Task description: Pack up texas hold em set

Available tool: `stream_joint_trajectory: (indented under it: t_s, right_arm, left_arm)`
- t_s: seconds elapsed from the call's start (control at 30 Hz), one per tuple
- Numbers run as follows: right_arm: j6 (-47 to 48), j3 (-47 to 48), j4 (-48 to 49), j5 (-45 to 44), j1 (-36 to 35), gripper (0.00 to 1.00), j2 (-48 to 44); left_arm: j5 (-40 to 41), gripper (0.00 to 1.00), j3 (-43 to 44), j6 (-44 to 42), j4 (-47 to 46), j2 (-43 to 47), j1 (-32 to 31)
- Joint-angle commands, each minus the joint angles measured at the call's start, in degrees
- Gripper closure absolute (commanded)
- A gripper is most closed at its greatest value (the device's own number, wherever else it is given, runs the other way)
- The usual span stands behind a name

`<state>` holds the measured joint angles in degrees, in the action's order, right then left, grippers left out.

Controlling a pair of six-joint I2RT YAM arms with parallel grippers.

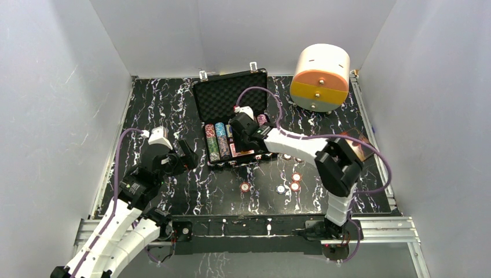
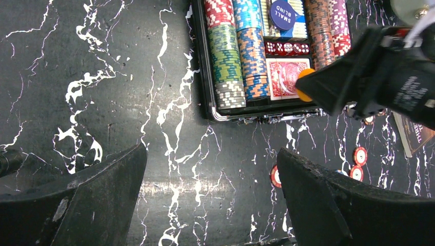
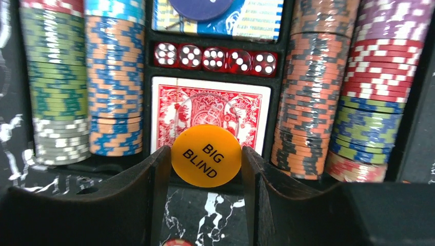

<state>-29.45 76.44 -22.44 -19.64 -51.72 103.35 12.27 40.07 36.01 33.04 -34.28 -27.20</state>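
Right pincer was clamped on the yellow BIG BLIND disc, holding it over the briefcase's near edge, just in front of the red-backed card deck. Red dice sat behind the deck inside the briefcase, with striped chip rows either side. Left pincer hung wide open, off to the briefcase's left. Some loose chips lay in front of the briefcase.

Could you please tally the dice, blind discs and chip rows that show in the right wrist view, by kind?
Red dice: 5
Blind discs: 2, the yellow one held by the right gripper
Chip rows: 4
Total: 11
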Motion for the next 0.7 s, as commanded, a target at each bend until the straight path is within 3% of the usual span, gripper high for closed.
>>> stream_joint_trajectory:
  t_s: [0.0,0.47,0.67]
  right_arm:
    - [1.5,4.39,0.51,-0.99,0.0,0.5,3.31]
    - [2.59,7.09,0.49,-0.54,-0.04,0.48,7.88]
    - [2.56,8.11,-1.01,1.81,-0.04,0.34,7.51]
  left_arm:
    - [0.65,0.02,-0.58,0.18,-0.74,0.61,-0.22]
    - [0.88,0.02,-0.52,-0.11,-0.83,0.7,-0.21]
    - [1.0,0.02,-0.6,0.02,-0.92,0.99,-0.22]
